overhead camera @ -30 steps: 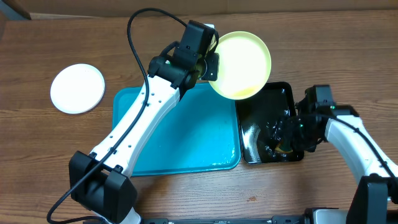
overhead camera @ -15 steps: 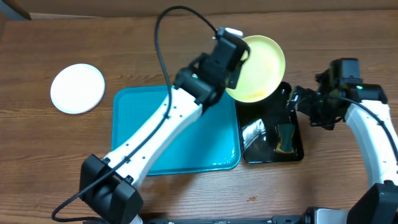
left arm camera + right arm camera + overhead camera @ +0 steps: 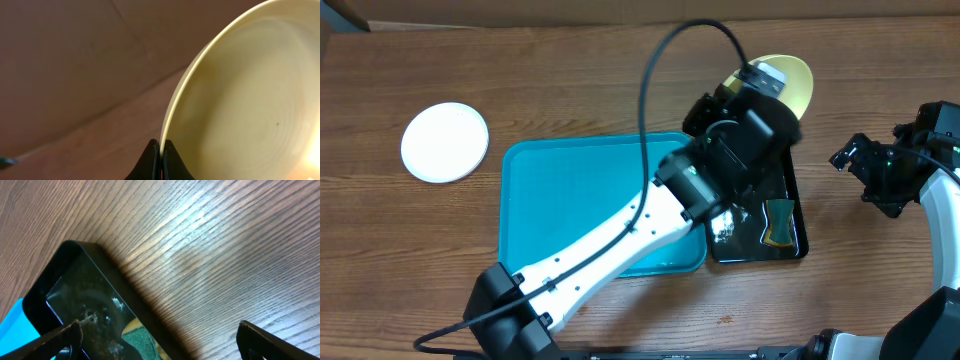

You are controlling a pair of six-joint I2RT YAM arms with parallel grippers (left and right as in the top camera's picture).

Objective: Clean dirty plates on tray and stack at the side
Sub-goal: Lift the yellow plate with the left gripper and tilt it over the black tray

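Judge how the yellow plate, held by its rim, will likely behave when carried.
Probably stiff: the yellow plate shows no bend though the left gripper pinches only its rim. Smooth, glossy surface: it may slip or swing.

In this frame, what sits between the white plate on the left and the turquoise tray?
Nothing. Only a bare strip of wooden table separates the white plate from the turquoise tray, as the overhead view shows.

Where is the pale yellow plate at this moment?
Overhead, right of centre: the pale yellow plate is held in the left claw, pinched by its rim, over the far end of the black tray.
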